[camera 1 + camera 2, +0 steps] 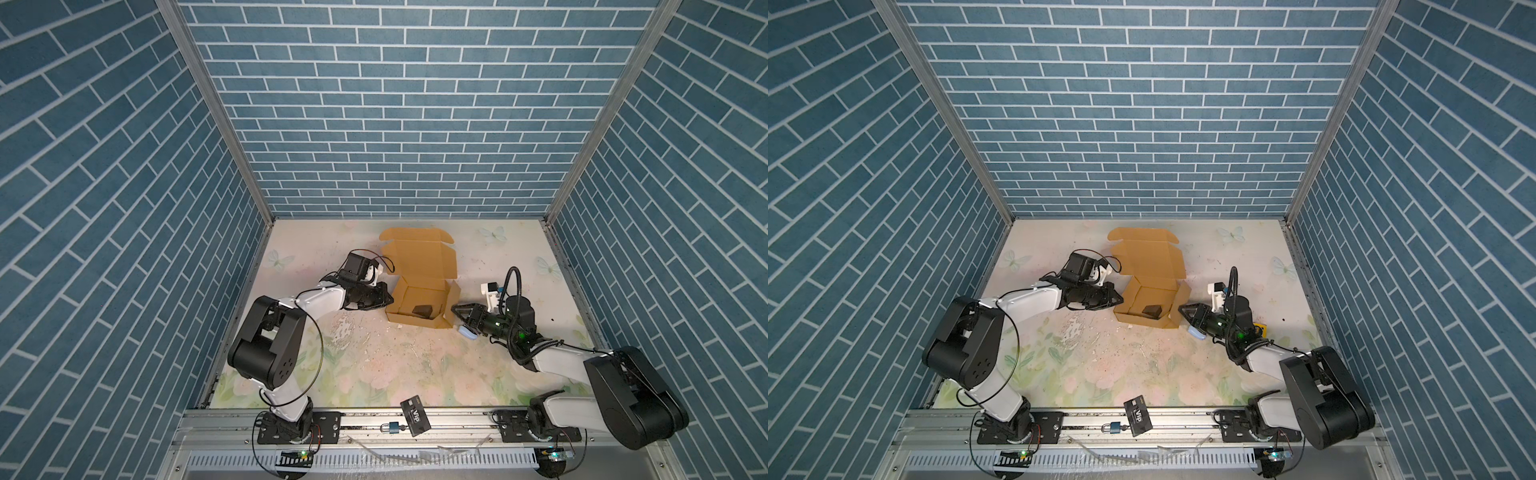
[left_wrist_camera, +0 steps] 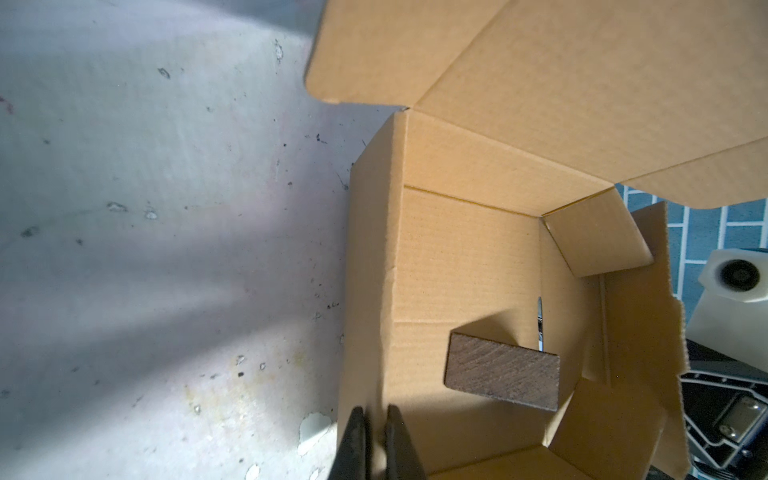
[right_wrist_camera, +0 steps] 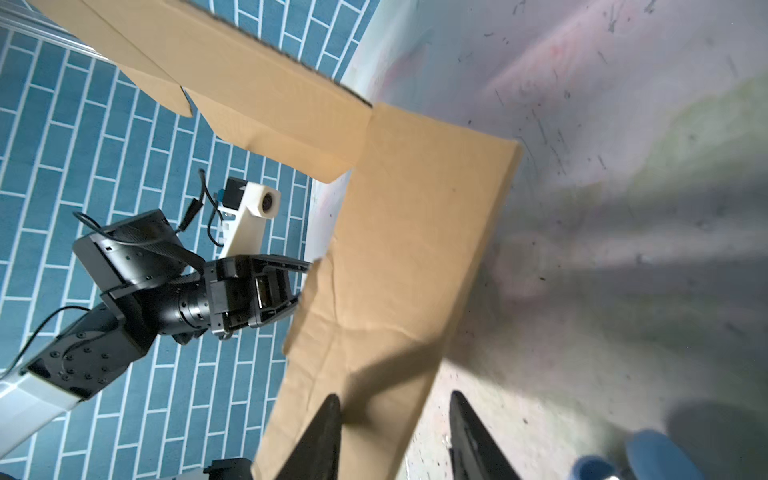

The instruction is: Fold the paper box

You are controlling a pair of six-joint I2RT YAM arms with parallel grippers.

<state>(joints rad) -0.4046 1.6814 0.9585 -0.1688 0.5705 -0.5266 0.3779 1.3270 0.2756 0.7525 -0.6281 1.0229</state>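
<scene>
Two arms reach low toward the box [image 1: 419,257], one from each side.
Left gripper [image 2: 375,419] pinches the left wall; right gripper [image 3: 395,401] stands half open, side flap between its fingers.

Blue walls with a white-lined brick pattern [image 1: 374,104] stand around me on three sides. Shiny grey metal posts [image 1: 216,108] run up the two back corners. Under me is a flat pale table top printed with soft pink flowers and green leaves [image 1: 395,374]. Light blue printed butterflies [image 1: 494,235] sit near its far edge. The print shows white chipped patches [image 1: 345,332] near the middle, with little dark specks all over. A long grey metal rail [image 1: 361,417] runs along the near edge. Soft light and grey shadows fall on the table top.
</scene>
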